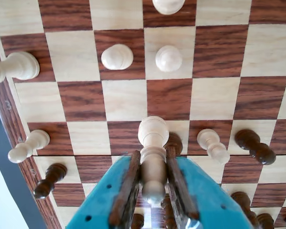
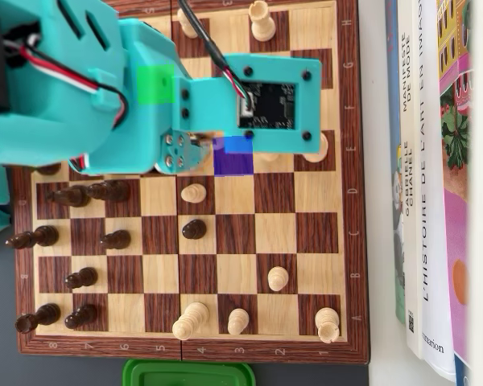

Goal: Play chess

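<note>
Arm reaches in from the left of the overhead view, teal body covering the upper left of the chessboard; its wrist camera plate sits over the upper middle squares.

Room: in the wrist view the squares just ahead of the hand are bare for one rank, up to two light pawns standing side by side. A dark pawn stands at right, and a light pawn near the board's left border. In the overhead view, books lie along the board's right edge and a green lid sits at its lower edge.

Hand: narrowly open, both brown-lined fingers pressed against the stem of a light piece, which stands upright between them above the board.
</note>
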Tool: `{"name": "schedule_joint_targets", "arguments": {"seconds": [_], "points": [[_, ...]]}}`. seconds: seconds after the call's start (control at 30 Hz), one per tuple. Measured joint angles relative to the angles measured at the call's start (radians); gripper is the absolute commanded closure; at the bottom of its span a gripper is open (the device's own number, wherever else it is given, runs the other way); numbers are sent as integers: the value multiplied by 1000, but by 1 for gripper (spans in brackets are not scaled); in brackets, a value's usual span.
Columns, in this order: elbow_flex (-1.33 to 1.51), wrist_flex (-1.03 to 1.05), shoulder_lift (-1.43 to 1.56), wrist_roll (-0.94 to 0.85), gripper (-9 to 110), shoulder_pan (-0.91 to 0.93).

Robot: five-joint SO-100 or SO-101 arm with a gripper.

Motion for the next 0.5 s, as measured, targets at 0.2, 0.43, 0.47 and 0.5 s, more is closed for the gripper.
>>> {"name": "schedule_joint_targets", "arguments": {"seconds": [0.2, 0.43, 0.47, 0.5], "points": [[110, -2, 101, 35, 94, -38], [189, -2, 175, 57, 94, -95], [201, -2, 184, 67, 94, -109], [209, -2, 192, 74, 94, -123]]}}
